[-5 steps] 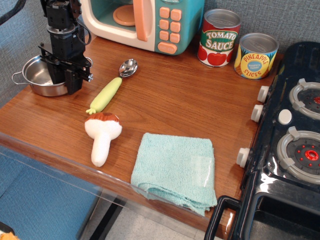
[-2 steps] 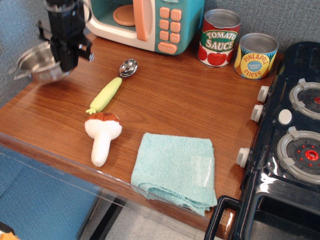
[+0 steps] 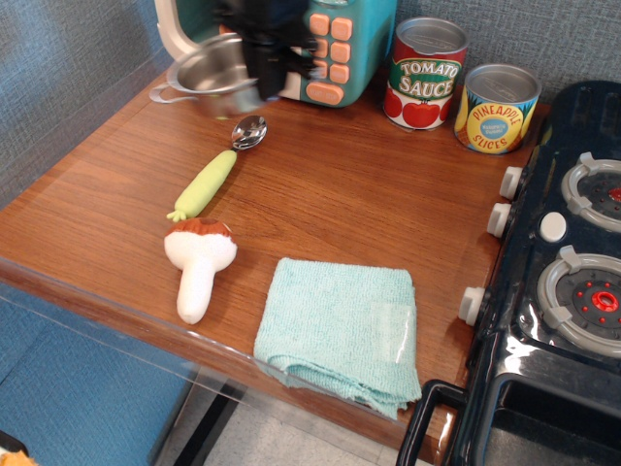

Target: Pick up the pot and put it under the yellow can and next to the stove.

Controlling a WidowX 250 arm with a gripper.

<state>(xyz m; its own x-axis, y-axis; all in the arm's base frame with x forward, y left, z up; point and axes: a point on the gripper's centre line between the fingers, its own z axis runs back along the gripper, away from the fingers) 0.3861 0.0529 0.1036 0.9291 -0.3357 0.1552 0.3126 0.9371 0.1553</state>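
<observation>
The shiny steel pot (image 3: 206,74) hangs in the air in front of the microwave, blurred by motion, one wire handle pointing left. My black gripper (image 3: 269,66) is shut on the pot's right rim and is blurred too. The yellow can (image 3: 497,109) labelled "PINEAPPLE SLICES" stands at the back right, beside the red tomato sauce can (image 3: 425,74). The black stove (image 3: 568,291) with grey burners fills the right side, its white knobs facing the table.
A teal-and-cream toy microwave (image 3: 335,49) stands at the back. A spoon with a green handle (image 3: 218,170), a plush mushroom (image 3: 198,260) and a folded teal cloth (image 3: 340,330) lie on the wooden table (image 3: 87,194).
The gripper has lifted the pot off the table's back left corner and carried it up and to the right, now in front of the microwave.
</observation>
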